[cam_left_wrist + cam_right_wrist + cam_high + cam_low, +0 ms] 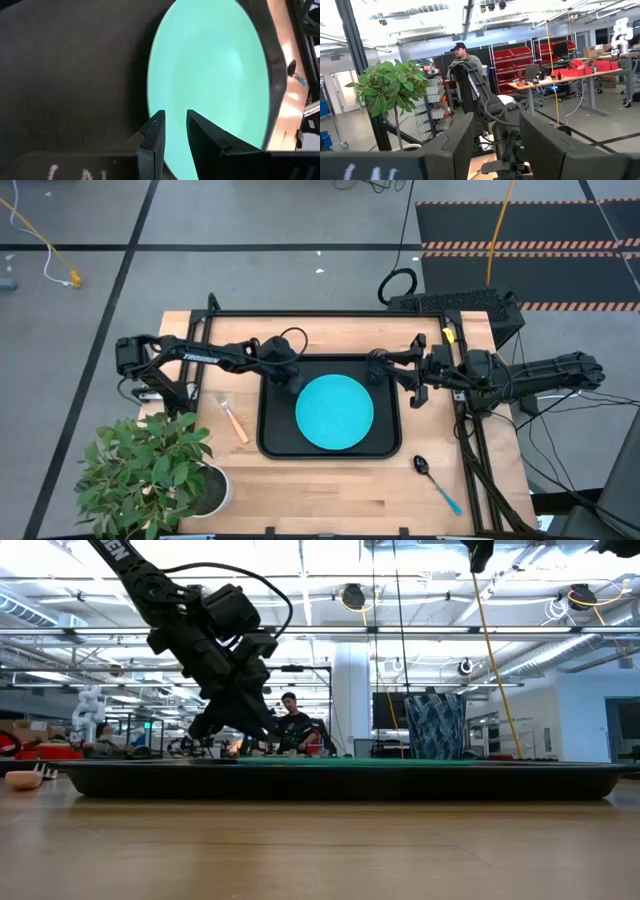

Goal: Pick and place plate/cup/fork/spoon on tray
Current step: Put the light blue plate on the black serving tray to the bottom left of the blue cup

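While narrowly parted, left end effector (175, 125) — empty — overhangs plate (215, 70).

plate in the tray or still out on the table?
In. The plate lies flat inside the tray, black rim showing all around it. Left gripper hangs over its edge, fingers slightly apart, holding nothing.

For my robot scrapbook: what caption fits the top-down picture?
Blue plate sits on the black tray; fork and spoon wait outside.
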